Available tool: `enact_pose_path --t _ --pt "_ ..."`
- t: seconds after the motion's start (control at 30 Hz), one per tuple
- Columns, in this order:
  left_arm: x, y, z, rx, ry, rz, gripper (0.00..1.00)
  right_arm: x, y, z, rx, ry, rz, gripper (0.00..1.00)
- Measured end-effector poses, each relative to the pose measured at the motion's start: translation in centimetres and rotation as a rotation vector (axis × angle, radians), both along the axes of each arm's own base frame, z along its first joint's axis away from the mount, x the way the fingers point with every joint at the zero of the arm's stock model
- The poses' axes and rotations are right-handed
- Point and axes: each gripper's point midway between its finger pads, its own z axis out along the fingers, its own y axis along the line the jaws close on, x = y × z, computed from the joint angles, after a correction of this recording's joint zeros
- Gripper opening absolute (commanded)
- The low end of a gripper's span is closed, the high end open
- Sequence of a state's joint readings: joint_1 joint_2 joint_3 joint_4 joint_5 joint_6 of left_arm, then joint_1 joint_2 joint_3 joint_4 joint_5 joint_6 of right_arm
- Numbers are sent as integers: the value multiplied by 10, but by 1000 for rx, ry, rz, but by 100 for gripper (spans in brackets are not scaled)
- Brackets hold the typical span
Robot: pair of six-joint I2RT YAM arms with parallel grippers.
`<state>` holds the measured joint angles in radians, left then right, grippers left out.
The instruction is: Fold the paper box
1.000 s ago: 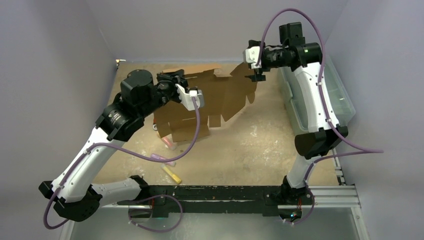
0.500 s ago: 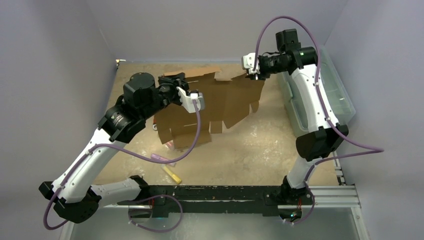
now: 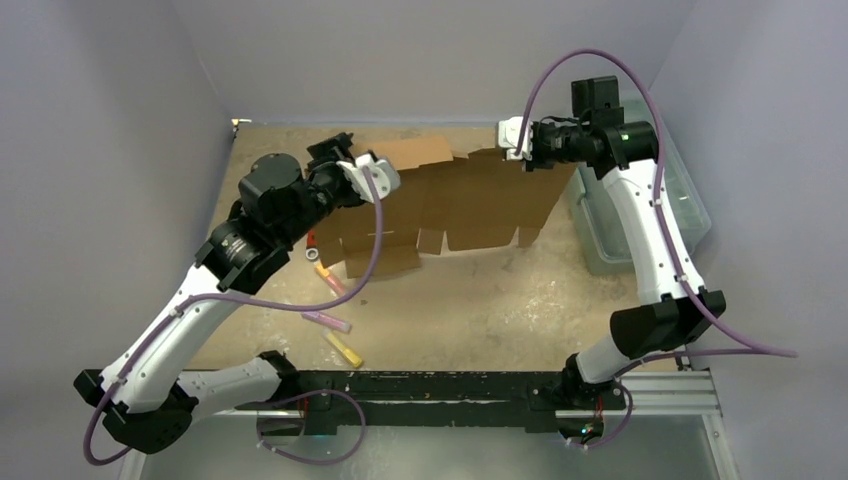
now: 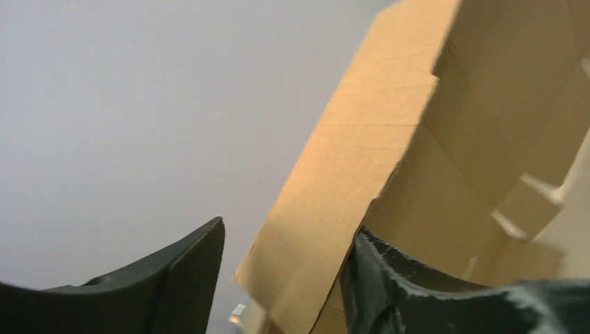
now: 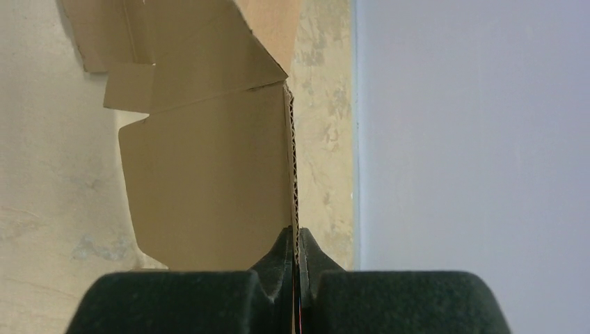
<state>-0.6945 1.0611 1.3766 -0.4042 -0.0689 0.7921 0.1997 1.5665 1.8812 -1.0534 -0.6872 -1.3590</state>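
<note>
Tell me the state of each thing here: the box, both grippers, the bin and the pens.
paper box: unfolded, held up by one edge
right gripper: shut on the box edge
left gripper: open around a flap
bin: upright
yellow pen: lying flat

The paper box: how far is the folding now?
Done: nothing folded; the paper box is an opened-out sheet. In hand: the right gripper pinches its edge; the left gripper stands open around a flap. Left: all the folds.
</note>
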Motion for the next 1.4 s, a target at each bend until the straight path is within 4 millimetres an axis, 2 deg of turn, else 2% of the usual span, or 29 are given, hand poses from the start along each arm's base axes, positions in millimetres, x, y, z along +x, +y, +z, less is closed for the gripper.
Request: enact_pose_path --t 0.1,0.27,0.47,0.57,0.67,0.83,0.93,1.0,1.07,1.13,1.23,1.3,1.4 --pt "-6 7 3 -135 57 47 88 0 -5 -7 17 37 -60 0" --pt "-21 27 8 -369 127 124 98 1 -12 -16 27 83 -142 0" --pt "-44 51 -9 -585 188 186 99 -2 -17 -17 39 110 -203 0" --pt "-47 53 -21 -650 213 196 99 -2 -19 -18 46 127 -230 0" --pt "-41 50 -41 -672 244 214 99 -3 -20 -19 55 143 -248 0" --pt "-20 59 -85 -652 279 292 92 -3 -20 -19 71 163 -272 0" --pt "-4 79 -128 -626 300 373 91 -3 -21 -19 75 171 -282 0" --pt "-4 86 -154 -609 315 393 92 -2 -22 -20 76 175 -291 0" --pt "-12 84 -175 -602 327 359 92 -2 -22 -20 77 178 -298 0" --pt "-17 82 -177 -611 315 324 91 -2 -22 -20 79 182 -302 0" --pt "-13 75 -160 -635 261 272 89 -2 -22 -22 81 189 -306 0" --pt "-5 70 -153 -645 234 244 88 0 -22 -24 81 198 -308 0" --pt "12 64 -154 -648 230 216 85 4 -21 -29 82 214 -313 0"
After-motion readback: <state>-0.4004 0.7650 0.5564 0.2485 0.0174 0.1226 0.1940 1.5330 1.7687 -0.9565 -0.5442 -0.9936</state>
